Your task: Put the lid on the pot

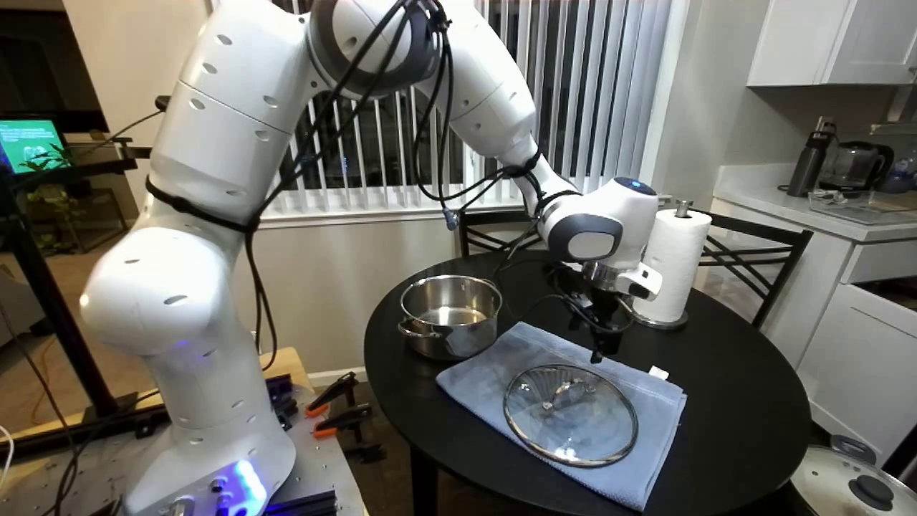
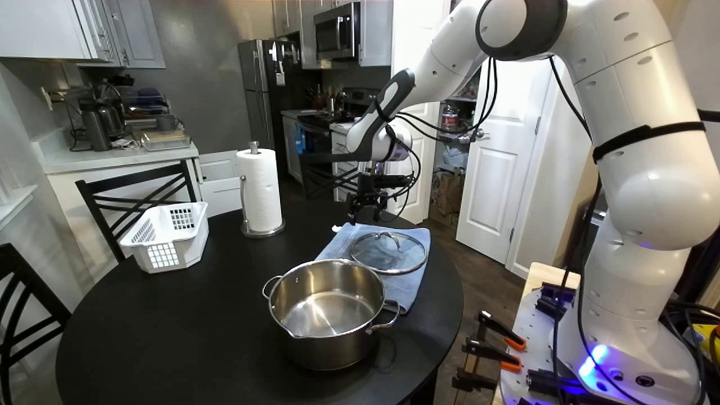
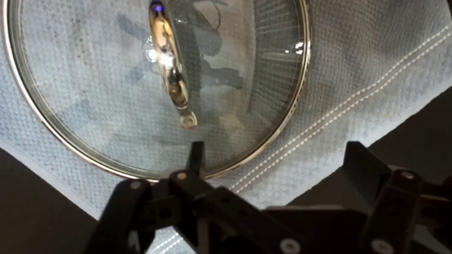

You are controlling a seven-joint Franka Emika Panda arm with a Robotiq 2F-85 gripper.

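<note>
Can see a round, flat lid of clear glass (image 1: pixel 573 423) with a thin, shiny metal rim and a bent, shiny metal handle (image 3: pixel 167 58) on top. Lies flat on a folded, light blue cloth (image 1: pixel 483 373), on a big, round, black table (image 1: pixel 738 408). Can see a round, shiny, silver metal pot (image 2: pixel 329 315) too, with two loop handles, standing upright just beside the cloth, apart from the lid. At the end of the big, white robot arm (image 1: pixel 494 86), can spot a black, two-fingered gripper (image 3: pixel 277 155), pointing down near the edge of the lid. Has both fingers (image 3: pixel 196 158) spread far apart, with nothing in the grip. In the wrist view, shows one finger across the lid's rim and the other by the edge of the cloth. Is not touching the lid but well above. Can also find a tall, white paper roll (image 1: pixel 673 265) and, in an exterior view, a white plastic basket (image 2: pixel 183 250), both on the table.
</note>
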